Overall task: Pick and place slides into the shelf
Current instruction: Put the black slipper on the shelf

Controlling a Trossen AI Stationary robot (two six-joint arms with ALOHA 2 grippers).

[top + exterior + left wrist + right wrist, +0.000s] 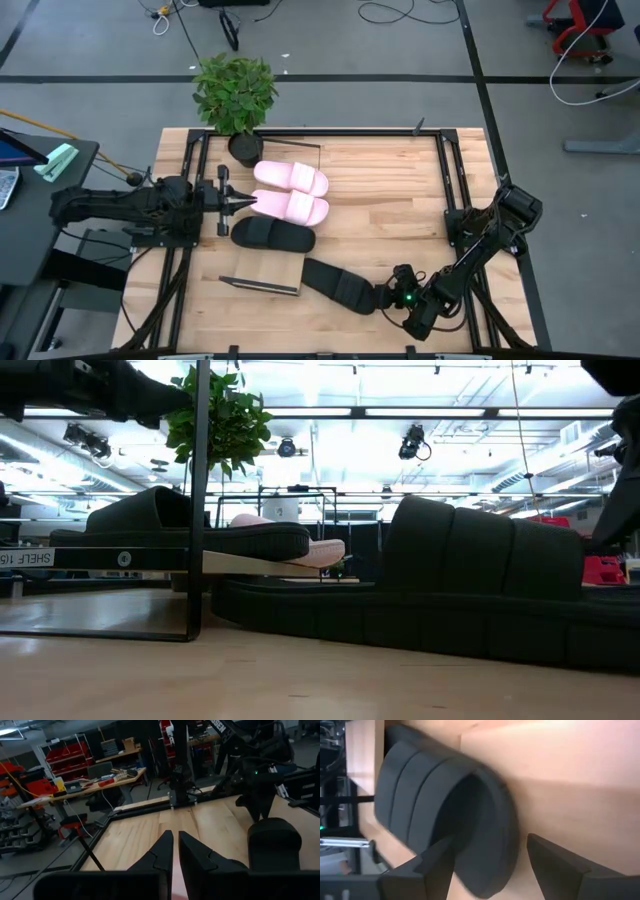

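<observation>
Closest up is the loose black slide (338, 284) down by the table's front edge, right of the shelf's (262, 286) front end and not on it yet. Right gripper (388, 296) is spread wide at its toe end, one finger (437, 862) poking into the strap opening and the other finger (560, 865) outside over bare wood, nothing clamped yet. I'd say the trick is to get the strap wall properly between the fingers before closing, otherwise it'll just skid along the table. Then lift it clear over the dark frame end. Other three are already on the shelf: black one (272, 236) and two pink slides (290, 178) toward the back. Left gripper (240, 202) is pinched nearly shut with nothing in it, tips beside the nearer pink slide (292, 207)
</observation>
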